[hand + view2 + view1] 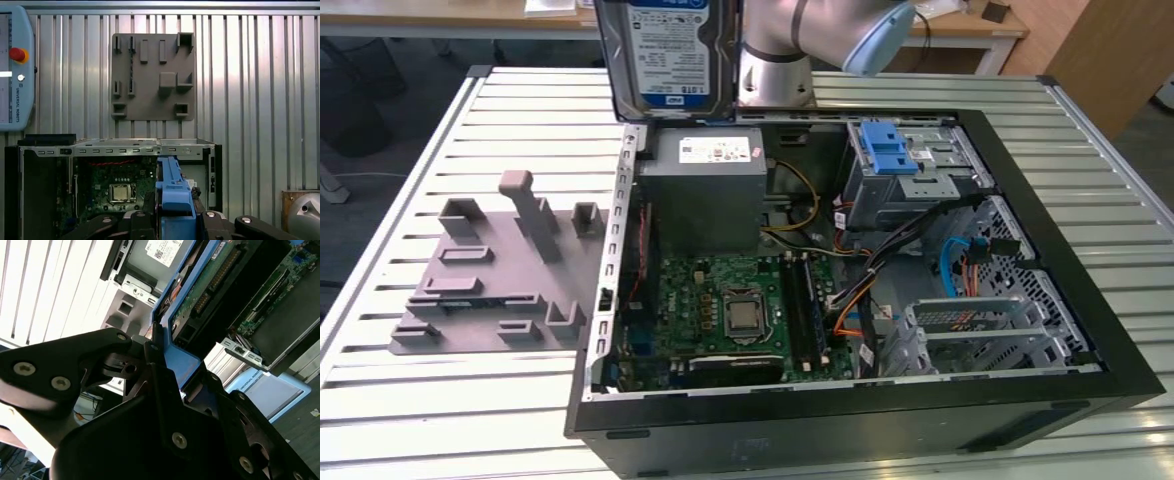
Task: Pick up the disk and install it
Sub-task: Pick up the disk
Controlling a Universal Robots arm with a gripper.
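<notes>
The disk (670,50), a silver drive with a white-and-blue label and blue side rails, hangs upright above the back edge of the open computer case (1067,260). In both wrist views my gripper (175,222) (180,372) is shut on the disk, its black fingers (142,220) pressing the blue rail (175,192) from both sides. The second wrist view shows the disk's green circuit-board underside (210,285). The grey drive cage with a blue latch (897,160) sits in the case's far corner, toward the exterior view's right of the disk.
Inside the case are a grey power-supply box (707,190), the motherboard (734,310) and loose cables (881,250). A grey fixture plate with pegs (494,270) (152,75) lies beside the case on the slatted table. A teach pendant (15,65) lies on the table.
</notes>
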